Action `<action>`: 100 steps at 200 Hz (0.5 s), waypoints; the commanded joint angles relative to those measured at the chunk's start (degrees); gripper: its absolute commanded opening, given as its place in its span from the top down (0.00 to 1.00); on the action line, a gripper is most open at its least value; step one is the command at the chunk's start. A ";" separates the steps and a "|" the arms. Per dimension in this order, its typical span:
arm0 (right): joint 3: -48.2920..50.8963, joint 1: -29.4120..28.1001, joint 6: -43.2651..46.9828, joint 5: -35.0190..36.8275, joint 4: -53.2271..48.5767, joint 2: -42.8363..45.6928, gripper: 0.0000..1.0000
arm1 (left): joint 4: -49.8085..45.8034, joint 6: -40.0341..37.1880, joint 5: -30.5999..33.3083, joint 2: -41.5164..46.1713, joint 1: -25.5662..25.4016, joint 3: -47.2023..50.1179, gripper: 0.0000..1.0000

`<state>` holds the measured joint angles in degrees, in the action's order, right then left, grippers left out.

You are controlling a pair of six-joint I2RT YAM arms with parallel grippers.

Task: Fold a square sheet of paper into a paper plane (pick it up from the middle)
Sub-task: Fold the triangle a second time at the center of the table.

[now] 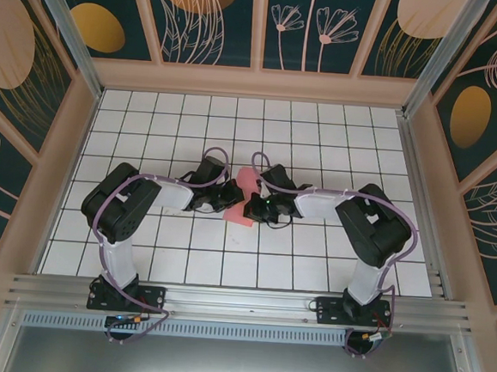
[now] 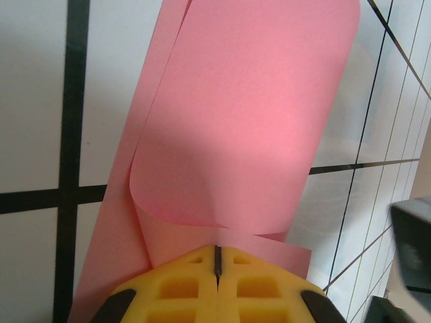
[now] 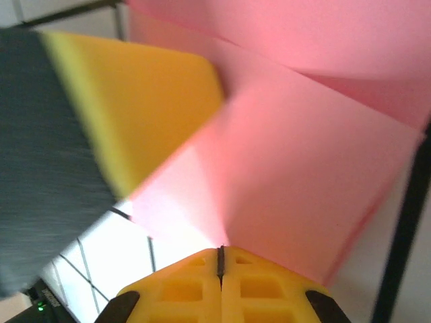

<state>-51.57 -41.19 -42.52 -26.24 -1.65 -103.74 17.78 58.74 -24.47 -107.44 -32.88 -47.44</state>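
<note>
Left tool (image 2: 217,250) and right tool (image 3: 220,251) each pinched shut on curled, part-folded paper (image 2: 249,121), mid-tabletop (image 1: 311,268).

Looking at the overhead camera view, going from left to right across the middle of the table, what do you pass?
First the left arm's black elbow → left gripper → folded salmon-pink paper sheet → right gripper → right arm's black elbow.
</note>
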 commanded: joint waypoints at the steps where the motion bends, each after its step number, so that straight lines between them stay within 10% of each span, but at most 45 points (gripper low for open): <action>1: 2.33 0.45 -1.31 -1.28 0.46 -1.33 0.94 | -3.56 -0.99 1.02 -2.16 -0.16 0.51 0.95; 100: 7.53 0.72 -2.46 -3.73 1.04 3.48 0.92 | -2.98 0.23 2.01 -2.12 -0.15 1.05 0.97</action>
<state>-47.13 -40.45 -43.90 -28.62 3.14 -102.13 17.80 58.78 -24.58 -107.46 -32.88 -47.44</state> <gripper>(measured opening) 0.077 0.063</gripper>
